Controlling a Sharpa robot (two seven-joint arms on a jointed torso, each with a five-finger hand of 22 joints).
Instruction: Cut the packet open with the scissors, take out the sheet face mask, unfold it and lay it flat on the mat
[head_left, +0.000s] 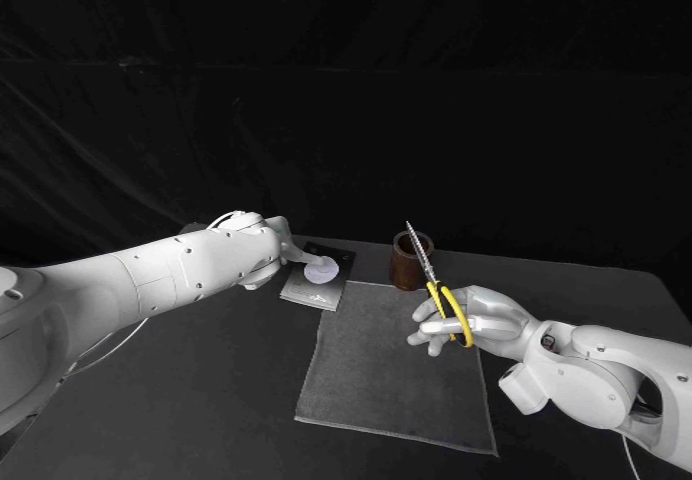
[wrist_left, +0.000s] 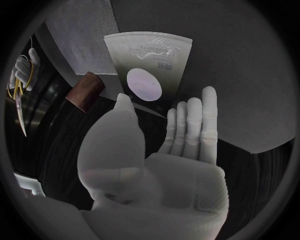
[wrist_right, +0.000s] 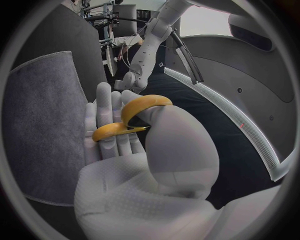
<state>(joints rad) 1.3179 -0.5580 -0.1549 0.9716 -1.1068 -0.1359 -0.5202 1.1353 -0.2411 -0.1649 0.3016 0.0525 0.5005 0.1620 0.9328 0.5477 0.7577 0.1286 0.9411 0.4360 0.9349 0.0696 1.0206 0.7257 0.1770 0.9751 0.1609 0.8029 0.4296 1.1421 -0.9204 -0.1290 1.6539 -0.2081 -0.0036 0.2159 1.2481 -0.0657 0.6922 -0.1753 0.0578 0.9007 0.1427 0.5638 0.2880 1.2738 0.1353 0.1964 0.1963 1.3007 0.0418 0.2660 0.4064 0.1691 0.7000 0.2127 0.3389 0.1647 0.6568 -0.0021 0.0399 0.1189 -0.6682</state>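
**A:** Starting with the head view, where does the packet (head_left: 315, 287) lie?

**B:** Flat on the table at the far left corner of the mat (head_left: 392, 370), touching it or just beside it; I cannot tell which. Its long axis runs away from the robot. The left hand (head_left: 264, 255) hangs over its far end, much nearer than the right hand (head_left: 469, 322).

**A:** And the right one?

**B:** It grips the scissors (head_left: 431, 280) by the yellow loops, blades together and pointing up and away, over the mat's right side. The packet is off to their left, well apart. A brown cup (head_left: 408, 260) stands just behind the blades.

**A:** What about the left wrist view?

**B:** The left hand's fingers (wrist_left: 195, 127) are straight and side by side, with the thumb apart and nothing held. The packet (wrist_left: 149, 62) lies straight ahead of the fingertips. I can't tell whether the thumb tip touches it.

**A:** And the right wrist view?

**B:** The fingers (wrist_right: 107, 117) pass through one yellow loop and the thumb through the other. The mat (wrist_right: 44, 125) lies beside the hand.

**A:** What's the count?

**B:** One packet, one pair of scissors, one mat, one cup. My guess is the left hand must lift the packet towards the blades.
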